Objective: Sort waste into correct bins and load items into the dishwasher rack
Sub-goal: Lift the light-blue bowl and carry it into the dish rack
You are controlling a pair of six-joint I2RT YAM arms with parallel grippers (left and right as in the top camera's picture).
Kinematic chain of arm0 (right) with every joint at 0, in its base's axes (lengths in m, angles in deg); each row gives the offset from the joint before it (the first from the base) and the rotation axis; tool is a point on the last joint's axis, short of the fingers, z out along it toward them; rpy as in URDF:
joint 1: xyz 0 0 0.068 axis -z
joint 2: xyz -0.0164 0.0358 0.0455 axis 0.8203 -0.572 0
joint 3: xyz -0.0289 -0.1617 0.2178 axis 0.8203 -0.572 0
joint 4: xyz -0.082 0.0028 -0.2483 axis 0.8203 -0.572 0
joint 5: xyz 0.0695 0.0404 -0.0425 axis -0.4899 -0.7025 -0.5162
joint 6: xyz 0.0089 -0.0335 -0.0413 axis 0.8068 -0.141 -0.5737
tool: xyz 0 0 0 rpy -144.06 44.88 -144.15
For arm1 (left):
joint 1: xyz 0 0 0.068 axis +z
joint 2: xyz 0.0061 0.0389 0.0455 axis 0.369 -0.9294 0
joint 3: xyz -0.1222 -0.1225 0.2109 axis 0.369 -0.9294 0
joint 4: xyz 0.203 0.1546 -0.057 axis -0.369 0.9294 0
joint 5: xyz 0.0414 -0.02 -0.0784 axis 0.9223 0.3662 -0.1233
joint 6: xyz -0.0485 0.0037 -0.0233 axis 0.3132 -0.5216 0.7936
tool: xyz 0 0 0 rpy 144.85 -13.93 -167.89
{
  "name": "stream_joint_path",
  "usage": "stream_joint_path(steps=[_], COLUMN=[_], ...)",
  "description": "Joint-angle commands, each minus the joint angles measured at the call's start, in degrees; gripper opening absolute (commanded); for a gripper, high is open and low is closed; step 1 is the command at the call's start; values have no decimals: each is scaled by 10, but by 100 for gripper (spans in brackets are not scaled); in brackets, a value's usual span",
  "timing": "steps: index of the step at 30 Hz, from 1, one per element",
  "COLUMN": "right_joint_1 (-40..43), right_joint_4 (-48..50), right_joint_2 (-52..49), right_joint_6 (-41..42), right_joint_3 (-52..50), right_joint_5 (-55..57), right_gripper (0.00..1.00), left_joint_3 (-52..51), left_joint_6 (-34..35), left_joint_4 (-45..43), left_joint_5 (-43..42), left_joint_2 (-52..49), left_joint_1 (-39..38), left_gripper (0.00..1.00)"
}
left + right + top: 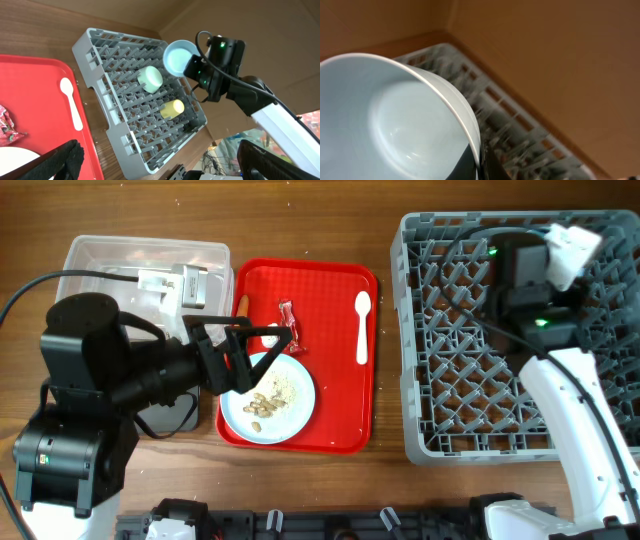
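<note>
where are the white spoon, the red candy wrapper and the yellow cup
white spoon (362,330), overhead view, middle of its handle
red candy wrapper (290,328), overhead view, centre of the wrapper
yellow cup (172,108), left wrist view, its side wall

No legible text anywhere; red candy wrapper (288,326) markings too small to read.

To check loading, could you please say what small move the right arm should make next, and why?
Probably lower the pale blue bowl into the dishwasher rack: the right claw holds it by the rim above one corner, near the pale green bowl and yellow cup.
</note>
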Motion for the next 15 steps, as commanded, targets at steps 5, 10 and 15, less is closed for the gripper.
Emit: stream_joint_path(steps=[5, 10, 15], right_joint_1=[127, 191, 230], right_joint_4=[104, 159, 180], right_joint_2=[-29, -58, -89], right_joint_6=[-200, -292, -331], right_joint_3=[3, 3, 3], right_joint_5=[43, 43, 53], right_gripper=[4, 4, 4], left_joint_3=[7, 7, 7], left_joint_6=[-13, -13, -13], left_joint_4=[-1, -2, -2], left_joint_5=[-9, -9, -9], left_joint_2=[0, 0, 0], left_joint_1=[-3, -3, -3], left_gripper=[100, 100, 100])
